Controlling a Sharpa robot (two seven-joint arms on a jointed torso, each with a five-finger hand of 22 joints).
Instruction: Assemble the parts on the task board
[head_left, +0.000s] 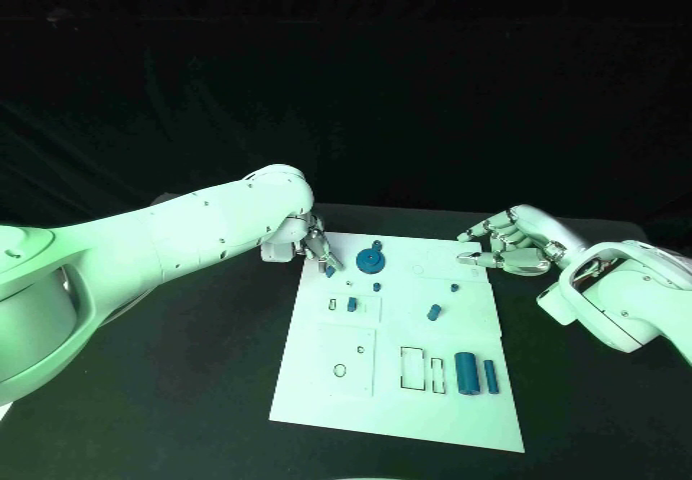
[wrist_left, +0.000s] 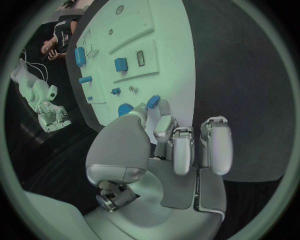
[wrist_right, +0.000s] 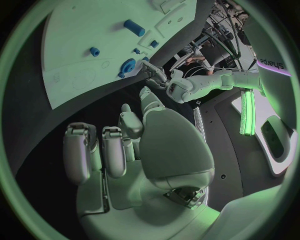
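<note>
The left hand (head_left: 299, 243) hangs over the far left corner of the task board (head_left: 325, 395), its fingers (wrist_left: 181, 147) curled downward and pinching a small blue part (head_left: 330, 269) at their tips; in the left wrist view this part (wrist_left: 153, 102) juts out past the fingertips, slanted, just above the board's edge. The right hand (head_left: 512, 245) sits at the board's far right edge, fingers loosely bent and apart, grasping nothing; the right wrist view shows its fingers (wrist_right: 94, 150) over dark table (head_left: 173, 400) beside the board. On the board, a round blue disc (head_left: 372, 263) lies just beside the held part. A short blue peg (head_left: 433, 313) lies slanted near the middle. A large blue cylinder (head_left: 466, 372) and a slimmer blue bar (head_left: 490, 377) lie side by side near the right edge, long axes running from the near edge to the far edge.
</note>
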